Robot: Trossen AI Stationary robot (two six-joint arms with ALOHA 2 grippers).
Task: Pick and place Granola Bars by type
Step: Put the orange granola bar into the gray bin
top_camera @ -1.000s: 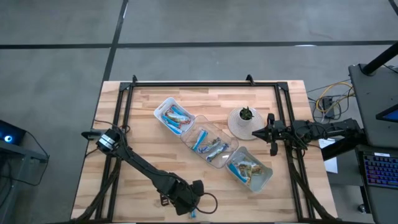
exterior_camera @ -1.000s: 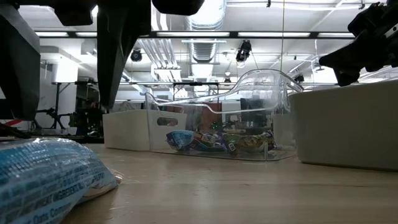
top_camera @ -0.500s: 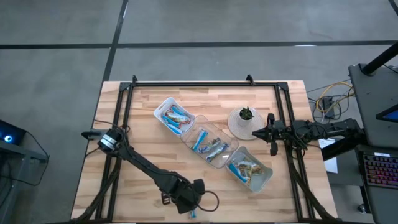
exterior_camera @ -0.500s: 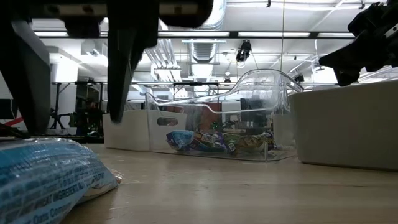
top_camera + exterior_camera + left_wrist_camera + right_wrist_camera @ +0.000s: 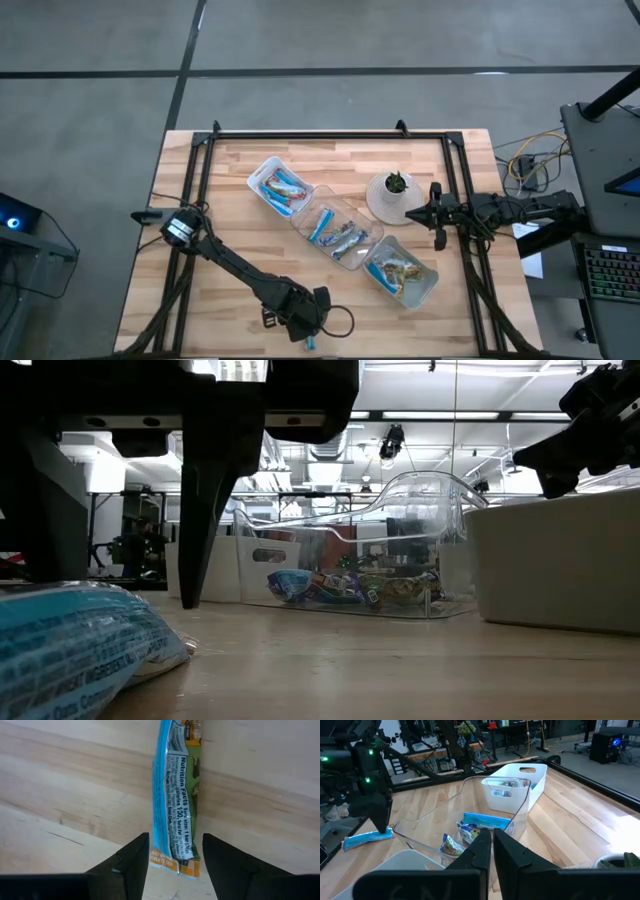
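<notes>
Hovering low over a lone granola bar (image 5: 175, 805) at the near edge of the tabletop (image 5: 240, 210), the left tool (image 5: 174, 856) has its two fingers (image 5: 131, 859) spread, one on each side of the bar's end, neither clearly touching the wrapper; nothing is held. Risks, as judged: the bar lies along the gap and slightly off its middle, closer to one finger, so closing could push it sideways or pinch only the crimped foil end, which may slip out on the lift. The foil looks slick and the bar sits flat on the wood, so fingers stopping too high would skate over it. The bar is also close to the tabletop edge, so a nudge could send it off. Well ahead of the left tool, three trays (image 5: 345, 240) already hold sorted bars (image 5: 283, 187). The right tool (image 5: 492, 851) waits beyond them, beside a small potted plant (image 5: 396, 186), fingers pressed together and empty.
</notes>
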